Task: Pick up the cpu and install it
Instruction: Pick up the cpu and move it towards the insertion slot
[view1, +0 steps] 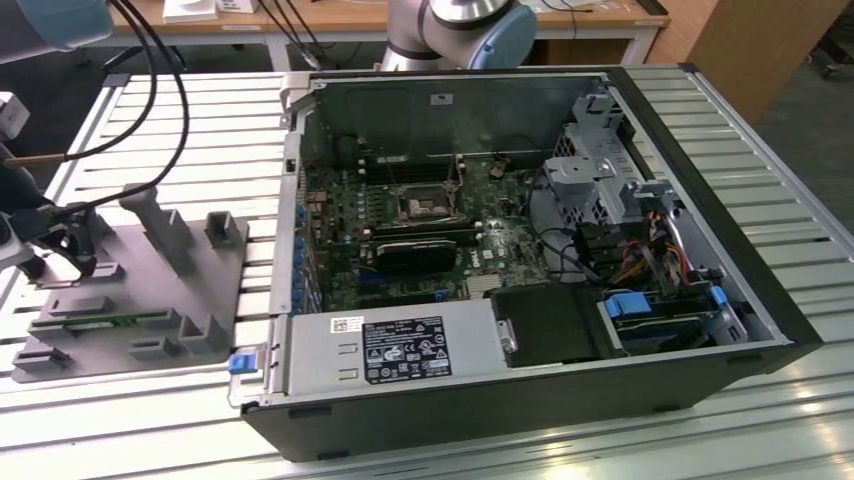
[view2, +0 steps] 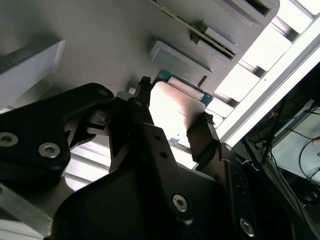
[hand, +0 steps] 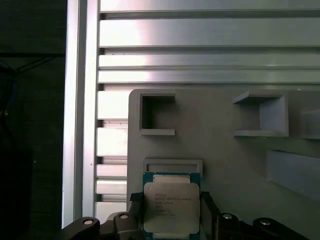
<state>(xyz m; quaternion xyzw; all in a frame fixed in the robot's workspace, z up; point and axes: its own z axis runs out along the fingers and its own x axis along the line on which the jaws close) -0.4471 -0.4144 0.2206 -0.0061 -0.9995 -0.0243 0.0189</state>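
The gripper (hand: 170, 198) jaws pinched the cpu (hand: 171, 212) by its sides on the grey block (hand: 225, 160) atop the worktop (hand: 200, 35).

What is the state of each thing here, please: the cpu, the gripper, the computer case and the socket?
cpu, lying flat on the grey block, silver top up.
gripper, down around the cpu; whether it grips, I cannot tell.
computer case, on its side, side panel off, inside exposed.
socket, dark centre, no silver chip in it.
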